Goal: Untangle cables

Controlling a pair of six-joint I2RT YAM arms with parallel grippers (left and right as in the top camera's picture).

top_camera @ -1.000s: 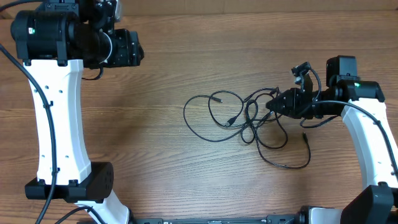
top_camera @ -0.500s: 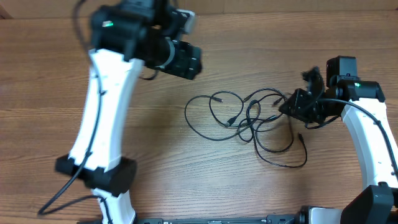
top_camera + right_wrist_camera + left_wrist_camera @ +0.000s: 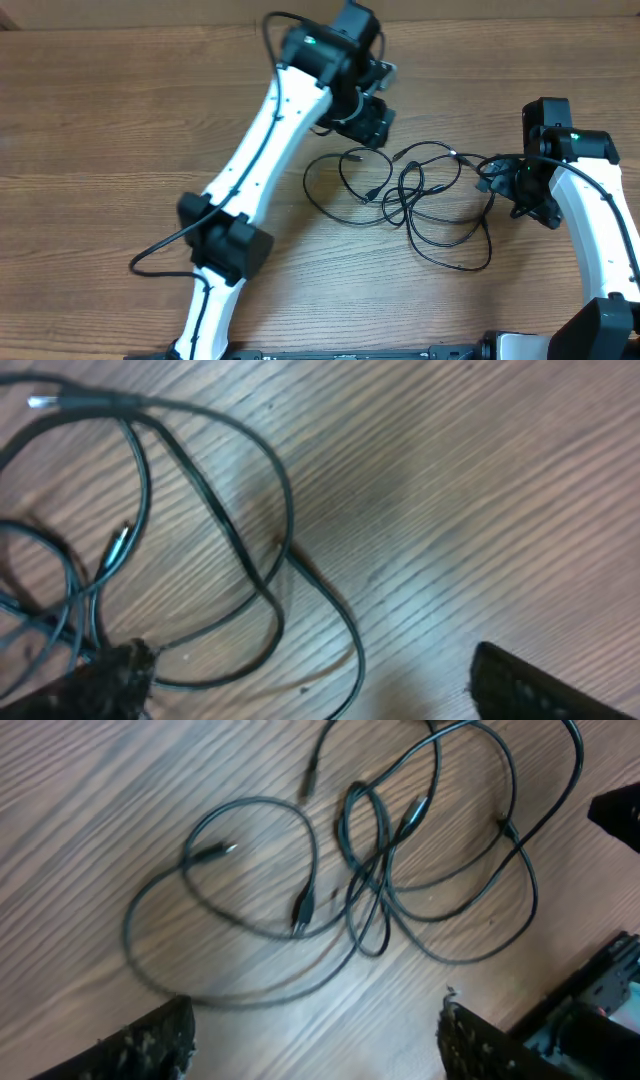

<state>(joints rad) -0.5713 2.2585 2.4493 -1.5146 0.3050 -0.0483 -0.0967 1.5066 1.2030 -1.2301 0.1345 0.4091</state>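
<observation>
We find the cables lying loose on the wooden tabletop, right of its middle and roughly halfway between the far and near edges. They form a flat tangle of thin black loops that cross one another at the centre. One wide loop spreads toward the left edge with a small plug lying inside it, and another bulges toward the near edge. The left arm stretches diagonally from the near edge across the tabletop. This places the left gripper over the wood just beyond the tangle, on its far-edge side. In the wrist view we see its fingers spread wide and released, with only wood between them and the tangle beyond. The right arm stands along the right edge, and the right gripper is at the tangle's right-hand end. It is also released, jaws wide, with a loop and another strand running on the wood between them. One of its fingers sits over several strands, and we cannot tell whether it touches them.
</observation>
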